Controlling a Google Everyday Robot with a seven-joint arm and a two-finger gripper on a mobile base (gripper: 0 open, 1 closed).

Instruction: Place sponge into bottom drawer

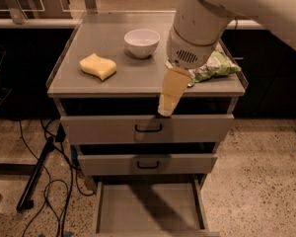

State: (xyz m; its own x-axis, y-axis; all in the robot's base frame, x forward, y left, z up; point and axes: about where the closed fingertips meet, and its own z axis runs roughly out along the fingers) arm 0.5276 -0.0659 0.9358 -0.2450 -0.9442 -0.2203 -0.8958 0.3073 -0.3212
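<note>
The end effector (166, 107) hangs tilted, pointing down and slightly left, in front of and below the white bowl (141, 42). Its tip shows against the front edge of the bench (89, 38), just above the top drawer (103, 130). Whether it is open or closed cannot be told; nothing is seen held in it. The wide white arm (197, 23) that carries it rises to the right of the bowl and covers part of the bench surface there.

The sponge (98, 66) lies flat on the bench, to the left of the bowl and a little nearer the front edge, apart from both the bowl and the end effector. A green packet (214, 65) lies to the right of the bowl, partly hidden behind the arm.

Below the bowl, down the cabinet front, come the top drawer and then the middle drawer (113, 164), each with a dark handle. Lowest of all, the bottom drawer (148, 211) is pulled out, its flat grey floor in part shadow. Dark cables (49, 191) trail across the speckled floor, well to the bowl's lower left.
</note>
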